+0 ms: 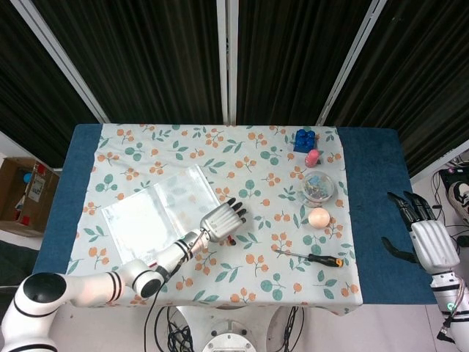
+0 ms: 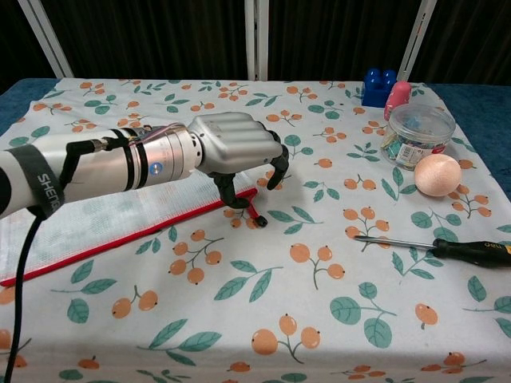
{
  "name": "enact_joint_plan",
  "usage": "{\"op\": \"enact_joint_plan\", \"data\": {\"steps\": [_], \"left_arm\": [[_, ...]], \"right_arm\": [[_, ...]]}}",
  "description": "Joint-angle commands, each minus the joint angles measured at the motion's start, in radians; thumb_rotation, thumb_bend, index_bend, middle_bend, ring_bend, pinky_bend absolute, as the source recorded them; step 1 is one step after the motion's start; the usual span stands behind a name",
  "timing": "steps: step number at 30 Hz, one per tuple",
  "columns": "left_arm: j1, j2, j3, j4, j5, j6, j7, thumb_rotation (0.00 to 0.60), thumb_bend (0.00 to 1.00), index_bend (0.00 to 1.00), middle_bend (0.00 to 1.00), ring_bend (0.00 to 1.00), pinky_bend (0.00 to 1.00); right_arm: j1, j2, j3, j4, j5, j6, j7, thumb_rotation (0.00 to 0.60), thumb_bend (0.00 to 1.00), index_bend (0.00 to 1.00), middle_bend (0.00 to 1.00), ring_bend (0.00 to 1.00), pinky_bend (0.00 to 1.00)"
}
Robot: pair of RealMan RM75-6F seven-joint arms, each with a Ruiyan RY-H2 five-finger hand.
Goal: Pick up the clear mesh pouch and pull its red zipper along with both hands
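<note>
**Left hand over zipper end of pouch; right hand idle**

Left hand [image 2: 231,148] is resting at the pouch's [image 1: 157,216] right corner, fingers [image 2: 275,163] curled downward and a little apart, thumb tucked under the palm. Nothing is visibly pinched. The fingertips are resting on the cloth just past the corner, not on the mesh. The pull tab [image 2: 256,214] is lying on the cloth [image 2: 319,303] just below and in front of the thumb, apparently free.

Right hand [image 1: 425,238] is hanging well off to the side, past the table edge, fingers spread, holding nothing.

Pouch is lying flat on the cloth, mostly behind and beneath the left wrist and forearm. The long axis is running along the red zipper [image 2: 120,239]: from the near-left, under the forearm, up to the corner below the fingers. The zipper edge is facing the robot and the tab end is pointing toward the table's centre.

Risks, as judgement:
1. Curled fingers may be closing on flat mesh and sliding off, since no edge is raised for them to catch.
2. Pressing down while closing may be bunching the cloth with the pouch.
3. The tab is small and loose; the thumb could be nudging it aside.
4. With only 1 hand near, pulling the slider would be dragging the whole pouch along.
</note>
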Motion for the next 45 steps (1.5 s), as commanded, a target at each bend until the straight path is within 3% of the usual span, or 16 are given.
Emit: {"op": "enact_joint_plan", "data": {"steps": [1, 23, 36, 40, 45], "left_arm": [[-0.007, -0.009, 0.012, 0.011, -0.014, 0.012, 0.005, 0.6, 0.26, 0.41, 0.2, 0.13, 0.18], [-0.026, -0.037, 0.086, 0.052, -0.042, 0.067, -0.051, 0.6, 0.27, 0.5, 0.2, 0.13, 0.18], [-0.025, -0.048, 0.106, 0.066, -0.04, 0.101, -0.066, 0.6, 0.41, 0.58, 0.2, 0.13, 0.18], [-0.001, -0.054, 0.106, 0.055, -0.032, 0.16, -0.075, 0.6, 0.44, 0.6, 0.21, 0.13, 0.18], [0.068, -0.034, 0.101, -0.031, -0.008, 0.314, -0.083, 0.6, 0.44, 0.61, 0.21, 0.13, 0.18]], "right_arm": [[0.002, 0.0, 0.0, 0.0, 0.0, -0.003, -0.001, 0.6, 0.22, 0.01, 0.14, 0.0, 0.0], [0.009, -0.006, 0.002, -0.009, 0.012, -0.015, -0.023, 0.6, 0.22, 0.02, 0.14, 0.0, 0.0], [0.008, -0.001, 0.003, -0.022, 0.012, -0.011, -0.037, 0.6, 0.22, 0.02, 0.14, 0.0, 0.0], [0.009, 0.001, 0.005, -0.024, 0.008, -0.008, -0.035, 0.6, 0.22, 0.02, 0.14, 0.0, 0.0], [0.016, 0.008, 0.013, -0.033, -0.009, 0.004, -0.033, 0.6, 0.22, 0.02, 0.14, 0.0, 0.0]]}}
